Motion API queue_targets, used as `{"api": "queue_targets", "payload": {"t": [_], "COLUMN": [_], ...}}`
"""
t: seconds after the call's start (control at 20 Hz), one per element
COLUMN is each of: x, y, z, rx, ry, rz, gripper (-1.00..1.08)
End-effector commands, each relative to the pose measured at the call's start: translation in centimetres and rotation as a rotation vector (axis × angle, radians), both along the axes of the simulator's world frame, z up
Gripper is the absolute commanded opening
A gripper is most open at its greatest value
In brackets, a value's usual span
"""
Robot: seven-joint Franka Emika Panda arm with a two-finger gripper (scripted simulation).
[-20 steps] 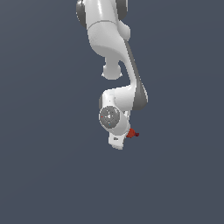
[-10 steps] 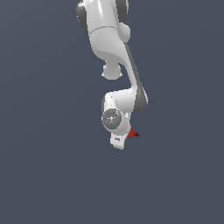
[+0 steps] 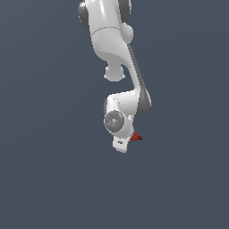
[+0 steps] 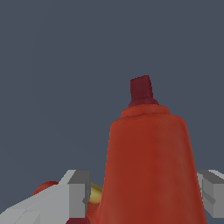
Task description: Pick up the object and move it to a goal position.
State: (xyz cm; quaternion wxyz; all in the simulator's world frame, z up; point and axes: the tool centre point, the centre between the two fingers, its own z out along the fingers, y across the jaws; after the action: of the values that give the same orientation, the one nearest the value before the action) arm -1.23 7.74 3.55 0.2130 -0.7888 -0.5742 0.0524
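Plain grey backdrop; one hand [image 4: 140, 192] clamps one red object [image 4: 148, 166] between its fingers.

Small red object [image 3: 136, 137] [image 4: 151, 170], broad body tapering to narrow dark-red tip, gold patch near its base

Item 1: slate-grey backdrop [image 3: 44, 179], flat and uniform, by which both views are filled. Item 2: small gold patch [image 4: 96, 193], seen in the wrist view only; its identity cannot be told. Item 3: rounded red shape [image 4: 45, 187], near the gold patch, largely hidden.
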Motion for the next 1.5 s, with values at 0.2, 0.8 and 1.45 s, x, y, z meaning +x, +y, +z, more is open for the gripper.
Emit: {"api": "queue_targets", "payload": {"t": [0.2, 0.8, 1.45], "x": [0.4, 4.1, 8.4], "y": [0.3, 2.5, 5.0], "z": [0.8, 7.3, 14.4], "rx": [0.000, 0.000, 0.000], "ry": [0.002, 0.002, 0.002], "rz": [0.000, 0.001, 0.000], "gripper": [-1.00, -1.00, -1.00]}}
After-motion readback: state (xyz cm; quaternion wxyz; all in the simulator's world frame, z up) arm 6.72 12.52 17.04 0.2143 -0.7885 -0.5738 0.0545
